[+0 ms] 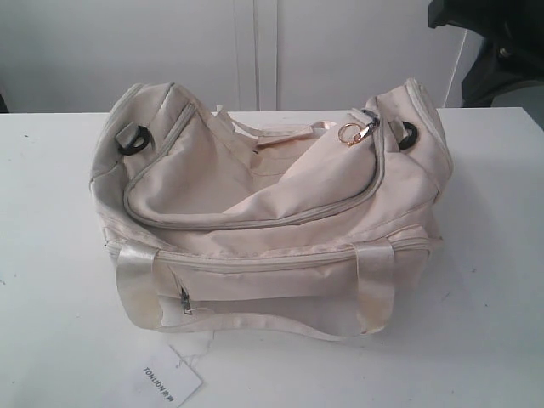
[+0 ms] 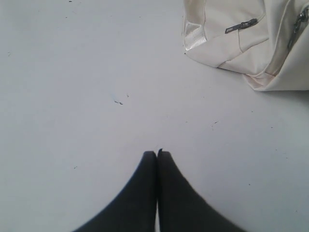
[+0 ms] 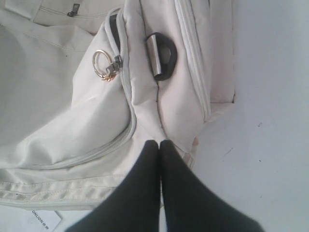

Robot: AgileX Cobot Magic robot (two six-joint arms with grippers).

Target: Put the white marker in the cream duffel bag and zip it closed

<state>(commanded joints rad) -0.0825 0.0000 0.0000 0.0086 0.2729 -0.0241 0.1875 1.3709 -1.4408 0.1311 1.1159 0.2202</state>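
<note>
White tabletop [image 1: 51,323] carries the load: one large, soft cream fabric duffel bag [image 1: 272,221], slumped in the middle, with a white printed paper tag [image 1: 170,382] lying just beside its front. The slim white marker shows in no view (it may be inside the bag; I cannot tell). The curved top zipper reads as run shut, and its gold ring pull [image 1: 348,134] rests at the bag's right end beside a black strap loop [image 3: 164,55].

My left gripper [image 2: 157,153] hangs over bare table near the bag's front corner, fingers pressed together, empty. My right gripper [image 3: 160,142] sits over the bag's right end, fingers likewise pressed together, holding nothing.

Handling note: I judge the fabric limp and light, likely to bunch under any pull, and the satin straps slippery. The best hold is the ring pull, with the other claw pinning the end panel.
</note>
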